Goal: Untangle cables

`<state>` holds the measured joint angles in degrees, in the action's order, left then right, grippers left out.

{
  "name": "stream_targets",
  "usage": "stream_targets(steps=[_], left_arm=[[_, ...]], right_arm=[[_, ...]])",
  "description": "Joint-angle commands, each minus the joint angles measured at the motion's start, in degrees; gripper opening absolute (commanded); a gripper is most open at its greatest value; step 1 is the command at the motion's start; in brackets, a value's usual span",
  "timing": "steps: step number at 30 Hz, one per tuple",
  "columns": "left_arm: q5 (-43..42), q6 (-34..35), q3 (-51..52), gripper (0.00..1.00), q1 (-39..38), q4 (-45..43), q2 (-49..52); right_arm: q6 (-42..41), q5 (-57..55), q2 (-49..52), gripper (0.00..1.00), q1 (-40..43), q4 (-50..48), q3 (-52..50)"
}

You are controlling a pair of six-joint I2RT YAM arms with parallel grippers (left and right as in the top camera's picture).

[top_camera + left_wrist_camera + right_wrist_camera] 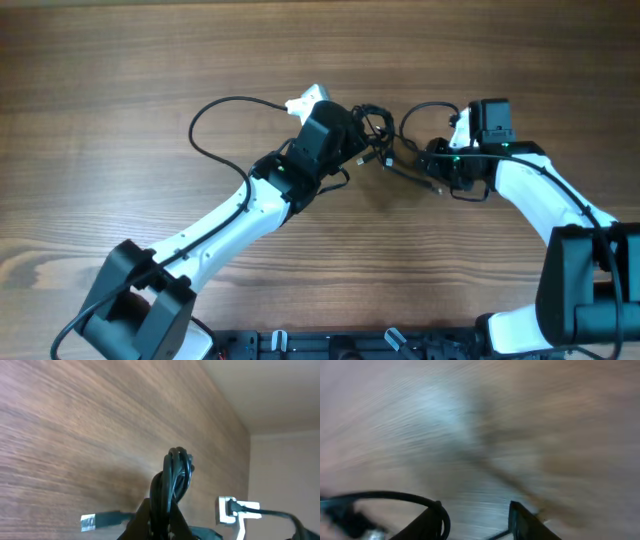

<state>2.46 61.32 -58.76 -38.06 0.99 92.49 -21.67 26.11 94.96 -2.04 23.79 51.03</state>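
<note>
Top-down view of a wooden table (120,60) with two robot arms meeting near its centre. The left gripper (352,128) is clenched on a small knotted bundle of thin black cables (373,124), which sits just off centre between the two arms. The left wrist camera shows several loops (175,472) standing up out of the closed fingers, with a silver USB plug (90,521) lying to one side and the right arm's white camera mount to the other. One cord sweeps out in a wide loop (200,125) across the table. The right gripper (425,165) sits just beside the bundle. Its wrist view is blurred; its fingers (522,520) are spread apart, and a black cord (395,495) curves past one.
</note>
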Motion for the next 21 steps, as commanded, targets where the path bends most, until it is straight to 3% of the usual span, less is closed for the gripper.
stream_targets(steps=[1, 3, 5, 9, 12, 13, 17, 21], left_arm=[[-1.01, -4.94, -0.5, 0.04, 0.81, -0.35, -2.82], [-5.66, -8.17, -0.5, 0.04, 1.4, -0.68, -3.02], [-12.2, -11.8, -0.5, 0.04, 3.17, -0.74, -4.31], [-25.27, -20.28, -0.5, 0.04, 7.58, 1.27, -9.64], [-24.55, -20.55, -0.5, 0.04, 10.84, 6.64, -14.49], [-22.38, -19.21, -0.5, 0.04, 12.13, 9.11, -15.67], [-14.05, 0.98, -0.48, 0.04, 14.08, 12.24, -16.24], [-17.86, 4.09, -0.5, 0.04, 13.27, 2.89, -16.33]], right_arm=[[16.52, 25.7, 0.66, 0.37, 0.52, -7.21, -0.09], [17.2, 31.52, 0.66, 0.26, 0.52, -11.56, -0.09], [17.27, 35.82, 0.44, 0.08, 0.52, -14.6, -0.09], [17.25, 42.53, -2.82, 0.05, 2.4, -15.41, -0.09], [21.0, 51.45, -9.51, 0.05, 4.55, -11.58, -0.09], [23.02, 52.37, -12.5, 0.05, 4.74, -8.72, -0.09], [32.54, 49.99, -22.95, 0.05, 3.96, 7.52, -0.09], [32.33, 34.21, -26.97, 0.05, 2.62, 16.11, -0.09]])
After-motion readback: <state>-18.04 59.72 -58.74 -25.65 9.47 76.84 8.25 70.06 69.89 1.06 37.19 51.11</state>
